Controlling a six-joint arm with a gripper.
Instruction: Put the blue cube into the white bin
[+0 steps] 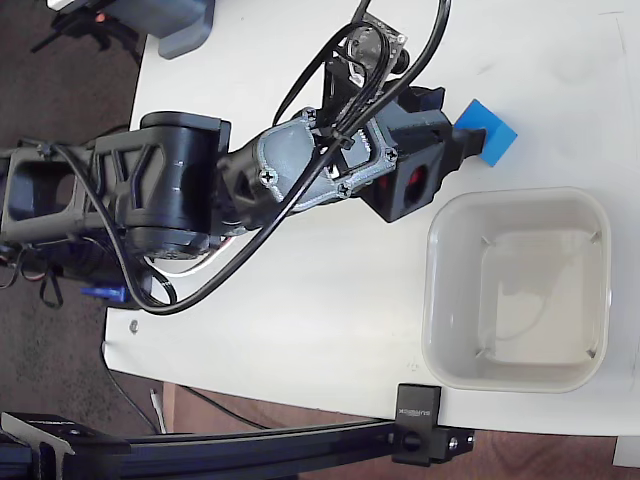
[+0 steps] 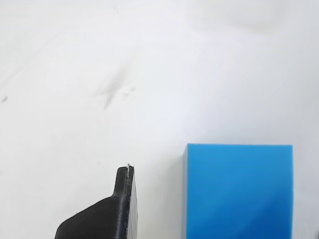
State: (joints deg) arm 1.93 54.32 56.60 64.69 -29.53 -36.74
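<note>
Black gripper (image 2: 154, 199) fingers look spread beside blue cube (image 2: 239, 191); it seems light, rigid, best pinched across flat faces

The black arm (image 1: 180, 190) reaches from the left across the white desk (image 1: 330, 300). Its claw (image 1: 465, 140) is at the blue cube (image 1: 490, 131), though the finger positions are unclear. The white bin (image 1: 440, 290) sits just below, apart from the cube.
</note>
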